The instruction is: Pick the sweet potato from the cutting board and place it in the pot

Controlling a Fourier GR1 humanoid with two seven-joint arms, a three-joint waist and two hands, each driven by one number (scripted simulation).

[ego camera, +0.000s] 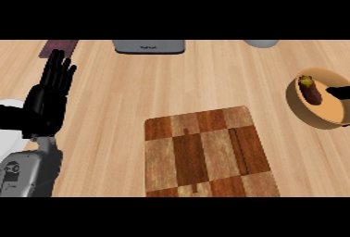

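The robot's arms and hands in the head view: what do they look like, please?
The left hand is black, with long slender fingers, on a glossy black wrist. Its forearm is a grey metal shell with small round fittings near the lower edge. Of the right hand, only a small black part shows at the right edge; its forearm is not visible.

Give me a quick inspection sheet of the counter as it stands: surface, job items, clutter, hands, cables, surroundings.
Surface: wooden counter.
Job's things: sweet potato lies inside the pot at right; cutting board carries nothing.
Clutter: grey appliance, dark red item and grey round object, all at the far edge.
Hands: left hand open, fingers up, resting at the left edge; right hand barely shows at the right edge by the pot.
Cables: nothing seen.
Surroundings: nothing seen.
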